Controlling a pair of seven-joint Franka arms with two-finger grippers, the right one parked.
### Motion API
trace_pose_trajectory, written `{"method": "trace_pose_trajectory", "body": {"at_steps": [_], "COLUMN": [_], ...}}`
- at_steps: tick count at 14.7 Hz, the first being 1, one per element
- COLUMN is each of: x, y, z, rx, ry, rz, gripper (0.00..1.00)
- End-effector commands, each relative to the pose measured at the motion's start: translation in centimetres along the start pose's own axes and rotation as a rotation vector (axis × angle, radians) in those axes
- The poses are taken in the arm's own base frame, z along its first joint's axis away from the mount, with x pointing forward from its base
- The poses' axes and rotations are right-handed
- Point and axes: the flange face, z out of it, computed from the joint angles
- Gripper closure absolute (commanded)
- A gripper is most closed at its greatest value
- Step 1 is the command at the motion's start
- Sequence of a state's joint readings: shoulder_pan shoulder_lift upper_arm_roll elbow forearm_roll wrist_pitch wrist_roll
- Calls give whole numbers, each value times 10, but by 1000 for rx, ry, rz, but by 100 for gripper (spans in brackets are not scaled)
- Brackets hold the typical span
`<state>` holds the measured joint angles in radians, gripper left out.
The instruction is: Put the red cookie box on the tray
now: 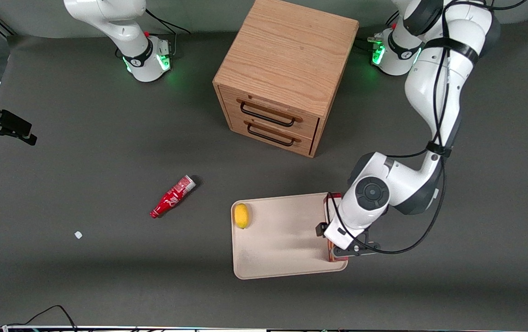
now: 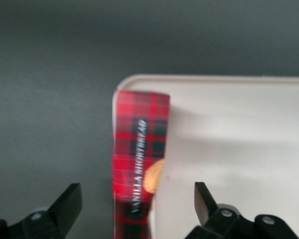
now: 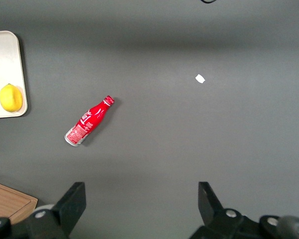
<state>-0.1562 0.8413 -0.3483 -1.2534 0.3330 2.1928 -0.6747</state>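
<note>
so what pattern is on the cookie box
Red and dark tartan plaid on the red cookie box, clearest in the left wrist view, below the open tool.

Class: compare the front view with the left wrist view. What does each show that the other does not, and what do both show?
Front view only: the wooden drawer cabinet, the lemon on the tray, the red bottle lying on the table.

Left wrist view only: the box's tartan pattern and lettering, the open gripper straddling it.

Both: the red cookie box at the edge of the tray.
</note>
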Motion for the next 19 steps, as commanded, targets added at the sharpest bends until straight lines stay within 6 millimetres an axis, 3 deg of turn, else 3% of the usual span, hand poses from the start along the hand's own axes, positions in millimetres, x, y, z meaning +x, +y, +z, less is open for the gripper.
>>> {"method": "trace_pose_trajectory", "body": {"at_steps": [1,5,11,13,16,19], "x": [1,-2,-43,-61,-83,-96], "y": [-38,-106,-210,-235,-258,-263], "z": [-62,-147,-279,-320,-365,-389], "rx": [-10,-20,64,80,81,77], "ry": [13,-56,-145,-161,-163,-161], "rz": [-54,-55,55,104,122,149], "gripper": [0,0,0,0,0,0]}}
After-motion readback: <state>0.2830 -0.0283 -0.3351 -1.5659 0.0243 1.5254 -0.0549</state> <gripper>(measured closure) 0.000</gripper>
